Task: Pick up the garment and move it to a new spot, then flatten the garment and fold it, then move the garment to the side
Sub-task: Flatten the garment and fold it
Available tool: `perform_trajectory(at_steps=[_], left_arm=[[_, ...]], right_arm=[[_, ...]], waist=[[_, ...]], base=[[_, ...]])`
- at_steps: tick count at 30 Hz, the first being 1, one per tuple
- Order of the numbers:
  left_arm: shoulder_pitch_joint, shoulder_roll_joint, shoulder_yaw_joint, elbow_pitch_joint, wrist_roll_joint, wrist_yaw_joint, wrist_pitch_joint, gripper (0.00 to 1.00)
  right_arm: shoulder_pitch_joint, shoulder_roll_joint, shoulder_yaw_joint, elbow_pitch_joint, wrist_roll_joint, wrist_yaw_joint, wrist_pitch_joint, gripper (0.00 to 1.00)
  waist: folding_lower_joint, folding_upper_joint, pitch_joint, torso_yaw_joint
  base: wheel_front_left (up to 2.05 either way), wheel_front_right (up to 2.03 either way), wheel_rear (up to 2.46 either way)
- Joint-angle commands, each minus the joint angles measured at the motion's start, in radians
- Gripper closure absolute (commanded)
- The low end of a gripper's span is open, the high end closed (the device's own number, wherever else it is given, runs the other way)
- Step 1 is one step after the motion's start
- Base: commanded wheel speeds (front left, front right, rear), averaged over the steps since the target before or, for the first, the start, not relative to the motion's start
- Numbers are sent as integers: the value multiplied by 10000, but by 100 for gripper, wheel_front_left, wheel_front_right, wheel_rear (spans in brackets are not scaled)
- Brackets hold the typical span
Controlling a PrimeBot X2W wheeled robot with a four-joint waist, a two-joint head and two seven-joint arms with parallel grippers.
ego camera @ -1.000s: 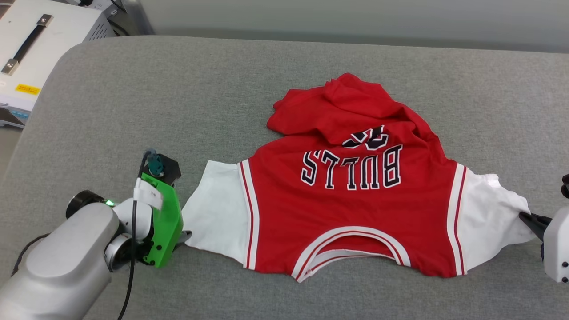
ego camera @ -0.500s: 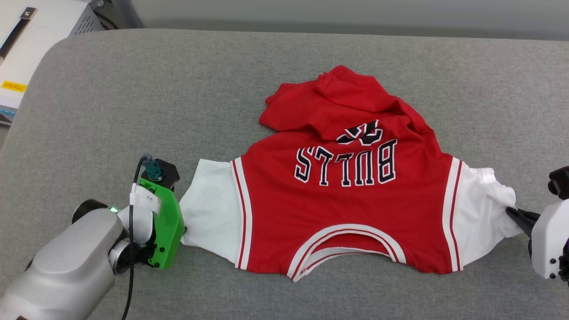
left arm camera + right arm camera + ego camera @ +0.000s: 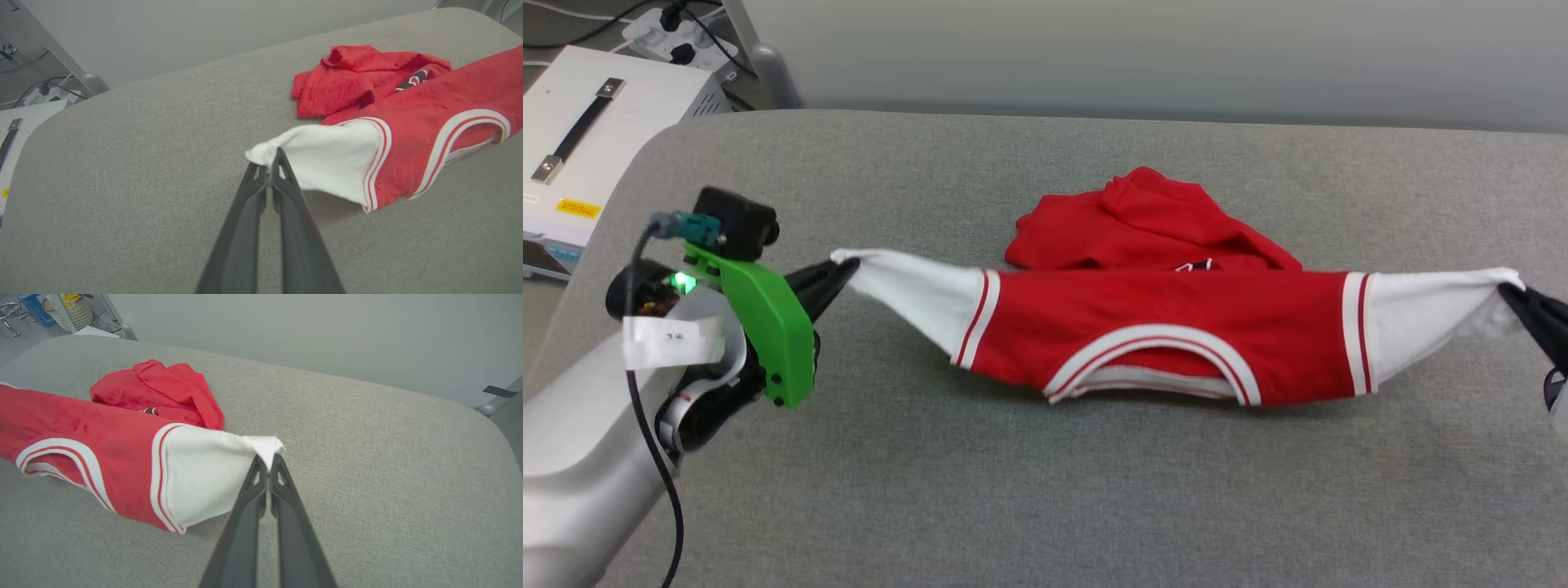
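The left pincer (image 3: 846, 266) is clamped on the tip of one white sleeve and the right pincer (image 3: 1514, 294) on the other, each with its fingers pressed together on the cloth. The garment (image 3: 1160, 327) hangs stretched between them over the middle of the counter (image 3: 1045, 490), with the collar toward the near edge. Its red lower half is bunched toward the far edge and seems to rest on the surface, though the fold hides the contact. This looks like the pick-up-and-carry step. Next, both arms should rise and travel together, keeping the span taut, so the trailing hem lifts clear before the shirt is laid down at the new spot.
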Motion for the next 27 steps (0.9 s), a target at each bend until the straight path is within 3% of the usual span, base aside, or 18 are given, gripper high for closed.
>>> perform_trajectory(at_steps=[1, 8, 15, 27], left_arm=[[-300, 80, 190, -312, 165, 113, -199, 100], [-1047, 367, 1017, -2237, 410, 793, -818, 100], [-1968, 216, 1559, -3297, 698, 1222, -1114, 100], [-4677, -671, 1871, -2372, 1284, 961, -910, 100]], right_arm=[[-204, -41, -197, -220, 99, -9, -112, 100], [-553, -6, -1026, -1413, 334, -9, -341, 100], [-1503, 13, -1729, -2164, 270, -9, -592, 100], [-4688, -66, -1204, -1572, -170, -9, -693, 100]], waist=[[-1, 0, -143, 25], [-1, 0, -397, -63], [-1, 0, -439, -156], [-1, 0, 979, -346]], base=[[0, 0, 0], [0, 0, 0], [0, 0, 0], [0, 0, 0]])
